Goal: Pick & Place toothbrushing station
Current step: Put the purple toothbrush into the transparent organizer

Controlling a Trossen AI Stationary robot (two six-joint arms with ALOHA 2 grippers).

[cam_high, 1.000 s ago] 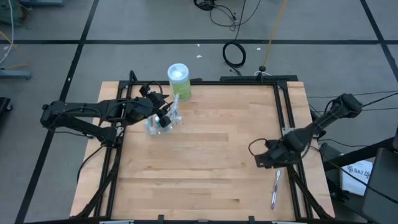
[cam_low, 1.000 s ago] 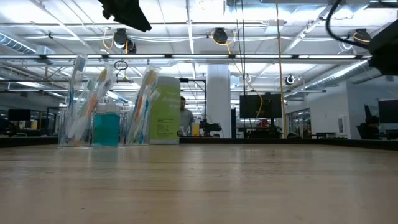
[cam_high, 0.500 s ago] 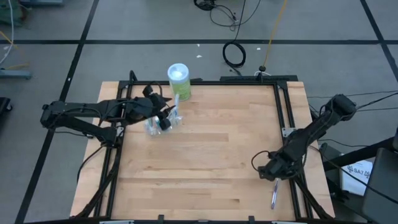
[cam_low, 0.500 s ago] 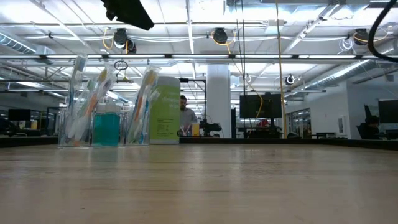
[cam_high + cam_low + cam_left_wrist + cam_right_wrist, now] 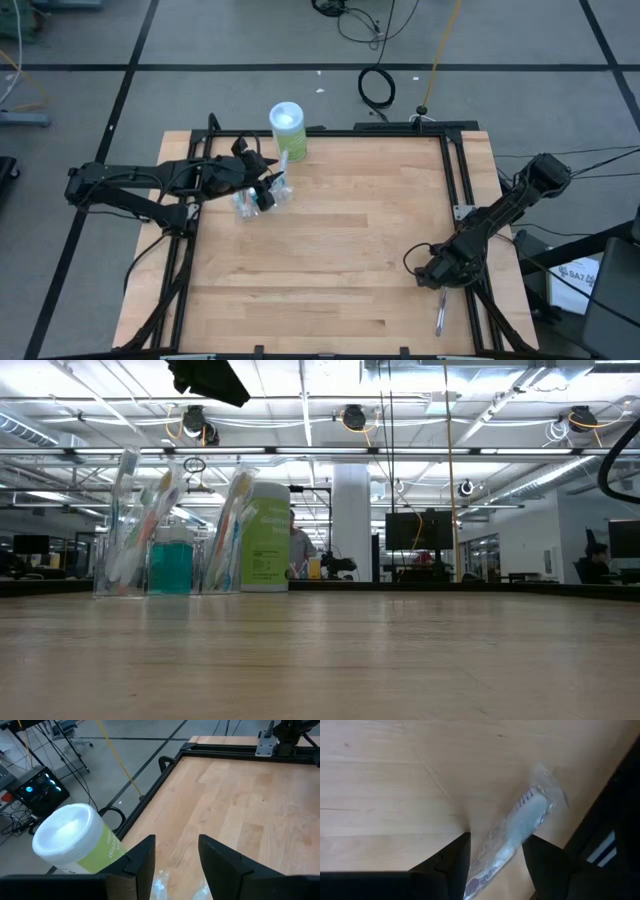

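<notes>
The toothbrushing station (image 5: 250, 203), a clear cup holding several toothbrushes and a blue tube, stands on its base at the table's far left; it also shows in the low view (image 5: 168, 550). My left gripper (image 5: 268, 187) hovers open just above it; the left wrist view (image 5: 175, 845) shows clear plastic (image 5: 165, 885) below the fingers. A wrapped pale toothbrush (image 5: 440, 314) lies flat near the table's right near corner. My right gripper (image 5: 495, 840) is open and low over it, one finger on either side of the toothbrush (image 5: 525, 820); I see no touch.
A taller green container with a white lid (image 5: 287, 130) stands just beyond the station, close to my left gripper (image 5: 75, 840). A black metal frame (image 5: 455, 180) runs along the table's edges, near the loose toothbrush. Bare wood (image 5: 340, 250) lies between the two arms.
My right gripper has gone toward the table's near edge and down, onto the place of the loose toothbrush. The station and the toothbrush have stayed where they were.
</notes>
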